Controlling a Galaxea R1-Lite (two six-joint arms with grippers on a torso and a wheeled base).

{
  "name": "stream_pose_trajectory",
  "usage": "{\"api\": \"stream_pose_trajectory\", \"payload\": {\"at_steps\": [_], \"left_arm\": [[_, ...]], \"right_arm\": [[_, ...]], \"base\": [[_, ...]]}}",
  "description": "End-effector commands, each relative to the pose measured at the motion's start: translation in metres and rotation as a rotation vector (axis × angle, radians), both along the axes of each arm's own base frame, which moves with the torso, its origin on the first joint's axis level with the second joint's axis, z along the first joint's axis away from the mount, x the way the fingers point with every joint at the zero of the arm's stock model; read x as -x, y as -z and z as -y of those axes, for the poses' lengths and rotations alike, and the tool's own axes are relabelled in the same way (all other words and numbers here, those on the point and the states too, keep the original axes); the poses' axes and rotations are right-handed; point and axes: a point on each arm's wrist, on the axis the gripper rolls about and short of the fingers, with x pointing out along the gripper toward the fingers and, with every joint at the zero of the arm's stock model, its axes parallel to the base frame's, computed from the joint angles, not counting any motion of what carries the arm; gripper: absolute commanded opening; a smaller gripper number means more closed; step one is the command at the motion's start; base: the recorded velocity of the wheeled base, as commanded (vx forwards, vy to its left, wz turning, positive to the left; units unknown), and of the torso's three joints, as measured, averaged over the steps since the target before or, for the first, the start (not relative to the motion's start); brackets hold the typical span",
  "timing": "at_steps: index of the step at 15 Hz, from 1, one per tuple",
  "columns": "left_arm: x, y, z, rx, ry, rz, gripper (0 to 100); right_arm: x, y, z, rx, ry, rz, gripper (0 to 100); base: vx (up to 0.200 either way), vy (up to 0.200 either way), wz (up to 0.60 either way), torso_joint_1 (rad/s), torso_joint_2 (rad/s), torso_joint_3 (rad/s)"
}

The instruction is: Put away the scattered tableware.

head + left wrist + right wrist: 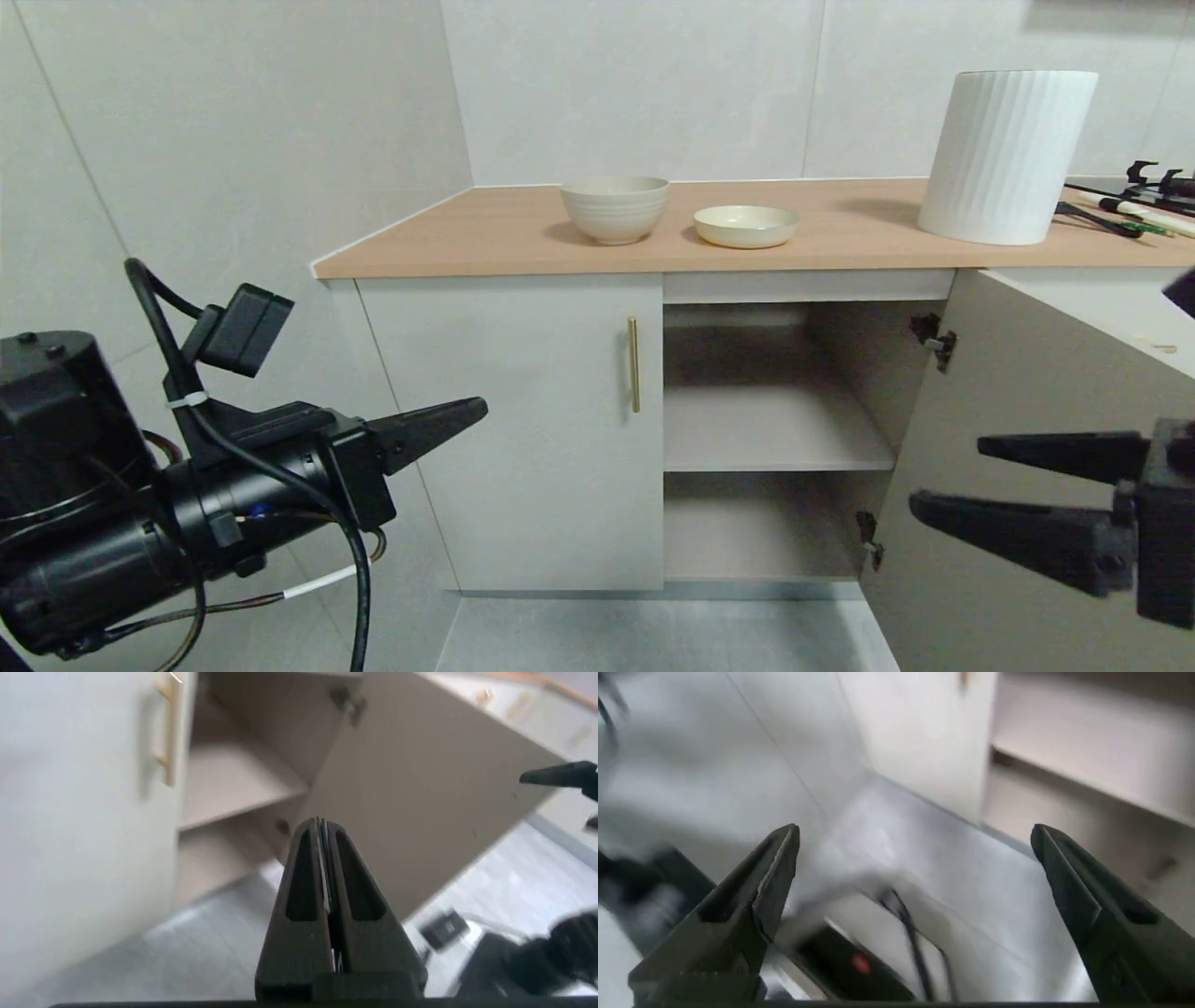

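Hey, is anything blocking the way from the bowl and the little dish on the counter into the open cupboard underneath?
Nothing visible does. The right door stands swung wide open, and the shelf sits just below the bowl and dish. Only the left door is shut.

No legible text, label, brand, number or sign, as far as discernible

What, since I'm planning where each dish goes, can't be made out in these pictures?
- Inside of the bowl: head view, its own rim hides it.
- Slim objects on the counter: head view, cut by the edge, too small to identify.
- Space behind the closed door: head view, the door hides it.
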Motion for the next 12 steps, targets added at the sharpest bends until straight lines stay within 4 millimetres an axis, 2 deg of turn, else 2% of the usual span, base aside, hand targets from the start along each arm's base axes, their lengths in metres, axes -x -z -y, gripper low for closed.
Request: {"api": "stream_pose_trajectory", "payload": {"at_steps": [1, 2, 5, 7, 9, 10, 12], "left_arm": [[0.007, -0.009, -0.011, 0.014, -0.036, 0.034, 0], [0.004, -0.011, -0.011, 0.012, -0.041, 0.029, 0], [0.001, -0.024, -0.010, 0.001, -0.041, 0.004, 0], [0.002, -0.034, -0.010, -0.003, -0.035, -0.008, 0], [0.005, -0.037, -0.010, -0.008, -0.005, -0.025, 0], [0.006, -0.037, -0.010, -0.006, 0.010, -0.024, 100], [0.009, -0.040, -0.011, 0.002, 0.033, -0.007, 100]], "right_arm": [[-0.044, -0.010, -0.030, -0.027, 0.023, -0.049, 100], [-0.058, -0.016, -0.034, -0.045, 0.053, -0.032, 100], [-0.079, -0.025, -0.034, -0.081, 0.115, -0.032, 100], [-0.084, -0.023, -0.034, -0.115, 0.121, -0.071, 100], [-0.092, -0.017, -0.033, -0.118, 0.143, -0.106, 100], [-0.093, -0.015, -0.030, -0.116, 0.156, -0.111, 100], [-0.085, -0.021, -0.024, -0.129, 0.159, -0.092, 100]], "base": [[0.000, 0.000, 0.00, 0.000, 0.00, 0.000], [0.000, 0.000, 0.00, 0.000, 0.00, 0.000], [0.000, 0.000, 0.00, 0.000, 0.00, 0.000], [0.000, 0.000, 0.00, 0.000, 0.00, 0.000], [0.000, 0.000, 0.00, 0.000, 0.00, 0.000], [0.000, 0.000, 0.00, 0.000, 0.00, 0.000], [0.000, 0.000, 0.00, 0.000, 0.00, 0.000]]}}
